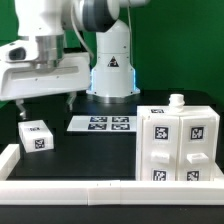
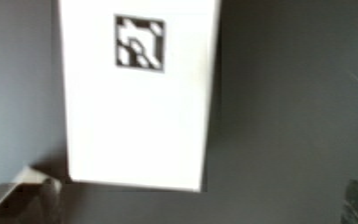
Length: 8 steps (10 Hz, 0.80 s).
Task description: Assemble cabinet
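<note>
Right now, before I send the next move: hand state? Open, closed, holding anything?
Hand: open, holding nothing; its fingers are spread just above the small white block.

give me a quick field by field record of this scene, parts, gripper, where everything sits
gripper: open, hovering over the small white block, apparently clear of it
small white block: lying loose at the exterior view's left, tagged
cabinet: upright at the exterior view's right, tags on its faces
marker board: flat, between block and cabinet, farther back
border rail: along the near edge
</note>
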Tool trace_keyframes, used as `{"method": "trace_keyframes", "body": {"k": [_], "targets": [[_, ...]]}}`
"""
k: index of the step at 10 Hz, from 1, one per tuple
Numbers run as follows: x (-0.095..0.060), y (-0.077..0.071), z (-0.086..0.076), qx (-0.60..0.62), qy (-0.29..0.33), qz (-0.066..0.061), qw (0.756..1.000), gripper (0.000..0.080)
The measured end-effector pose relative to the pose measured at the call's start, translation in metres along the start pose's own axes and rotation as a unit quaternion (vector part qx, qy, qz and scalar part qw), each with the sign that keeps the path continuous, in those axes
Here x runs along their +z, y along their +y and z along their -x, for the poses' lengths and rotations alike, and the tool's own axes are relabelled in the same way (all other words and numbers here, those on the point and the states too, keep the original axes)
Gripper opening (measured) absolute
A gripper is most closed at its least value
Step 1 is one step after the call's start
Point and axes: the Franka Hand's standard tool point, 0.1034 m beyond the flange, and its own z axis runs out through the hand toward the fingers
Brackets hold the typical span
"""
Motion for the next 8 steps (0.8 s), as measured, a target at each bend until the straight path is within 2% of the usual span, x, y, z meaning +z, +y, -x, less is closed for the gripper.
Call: {"method": "trace_keyframes", "body": {"k": [3,5,6,8], "targets": [[0.019,0.004,0.015,0.003,-0.012,-0.011,1.000,0.0797],[0.028,0.003,0.019,0.005,-0.018,-0.018,1.000,0.0797],[0.032,0.005,0.020,0.002,-0.017,-0.015,1.000,0.0797],[0.039,0.007,0.024,-0.003,-0.019,-0.017,1.000,0.0797]]}}
